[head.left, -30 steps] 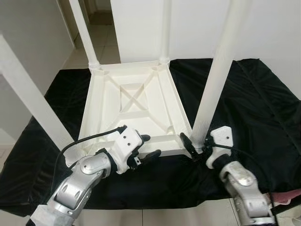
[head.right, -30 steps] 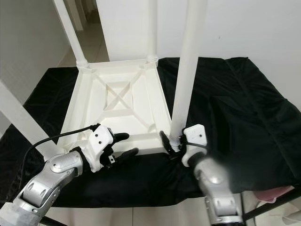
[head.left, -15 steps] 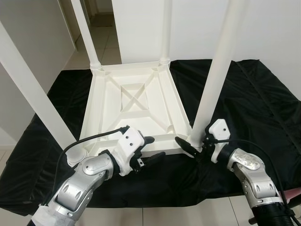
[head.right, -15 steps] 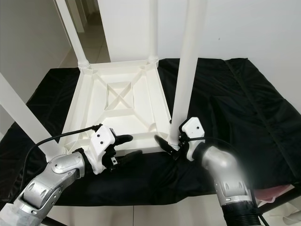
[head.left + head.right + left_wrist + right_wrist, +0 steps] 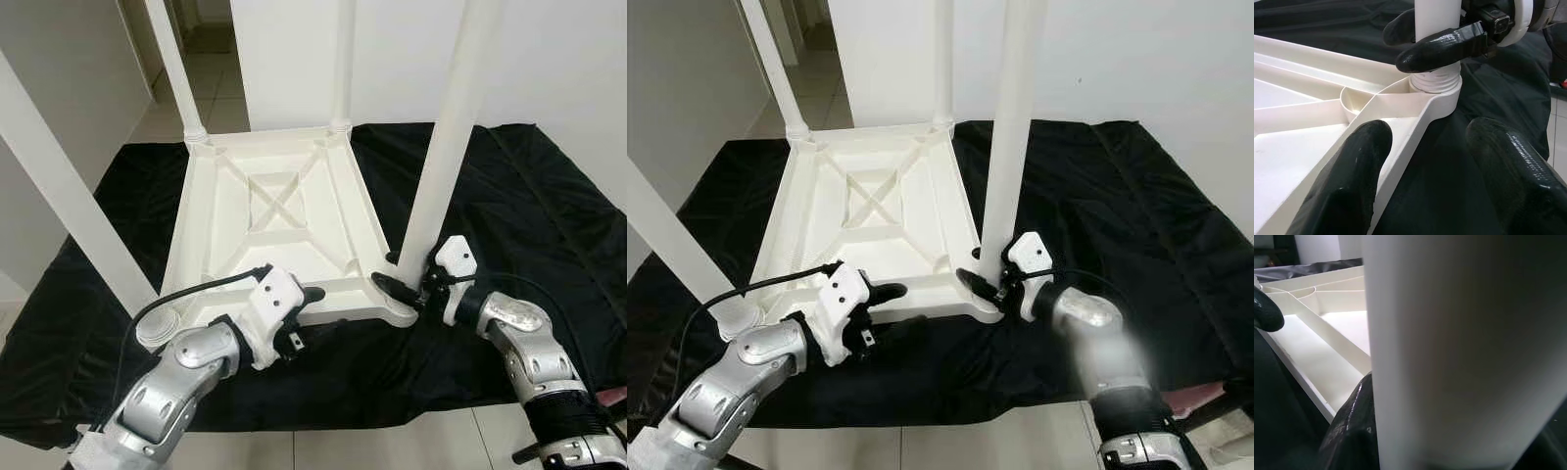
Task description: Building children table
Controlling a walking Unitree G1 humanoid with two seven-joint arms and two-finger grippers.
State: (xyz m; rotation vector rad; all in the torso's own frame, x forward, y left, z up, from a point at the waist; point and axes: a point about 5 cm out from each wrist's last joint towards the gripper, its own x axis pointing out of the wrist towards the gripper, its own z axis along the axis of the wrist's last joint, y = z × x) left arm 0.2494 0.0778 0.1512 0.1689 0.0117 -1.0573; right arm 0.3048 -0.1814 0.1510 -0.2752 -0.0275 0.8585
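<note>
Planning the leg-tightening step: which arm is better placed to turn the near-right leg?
Right. The right gripper is clamped around that leg just above its socket. The left gripper is open, straddling the tabletop near edge, away from any leg.

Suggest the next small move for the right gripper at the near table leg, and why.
Probably twist the leg further into its corner socket. The right gripper has its fingers around the leg's base, while the left gripper straddles the near rim of the upturned tabletop, steadying it.
</note>
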